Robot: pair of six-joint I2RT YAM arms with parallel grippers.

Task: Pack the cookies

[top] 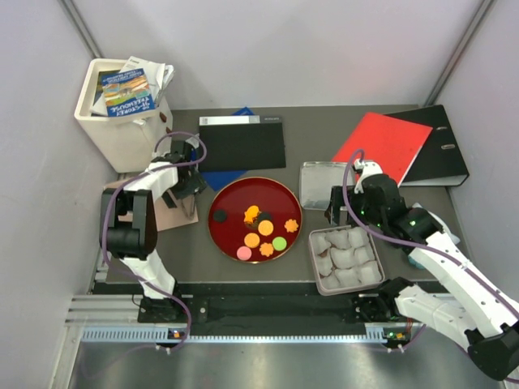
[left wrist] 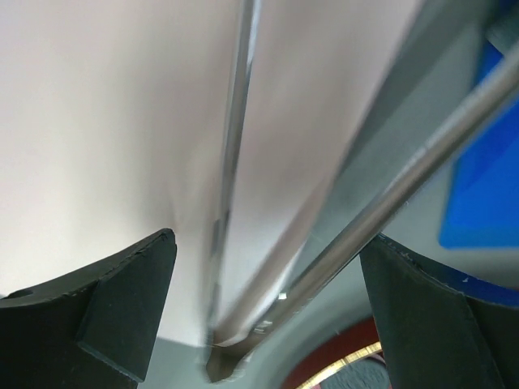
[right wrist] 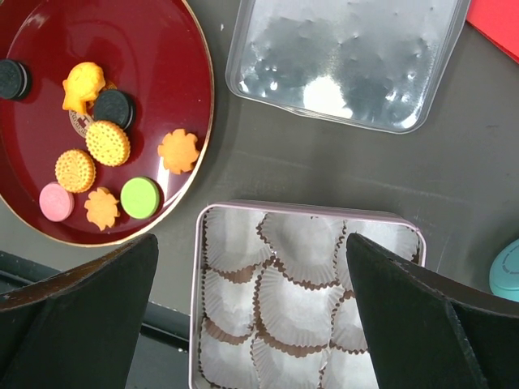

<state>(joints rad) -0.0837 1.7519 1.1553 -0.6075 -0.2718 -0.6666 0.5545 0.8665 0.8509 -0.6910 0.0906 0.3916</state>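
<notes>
Hanging splayed wide over the lined tin (right wrist: 308, 207), the right tool (right wrist: 251, 271) faces cookies (right wrist: 109, 143) that look light and brittle, best pinched gently across their edges.

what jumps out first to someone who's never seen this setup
The glossy red tray at the table's centre, dotted with orange, pink, green and black cookies, grabs the eye. Just right of it sits a tin of empty white paper cups, and a bright red folder lies back right.
</notes>
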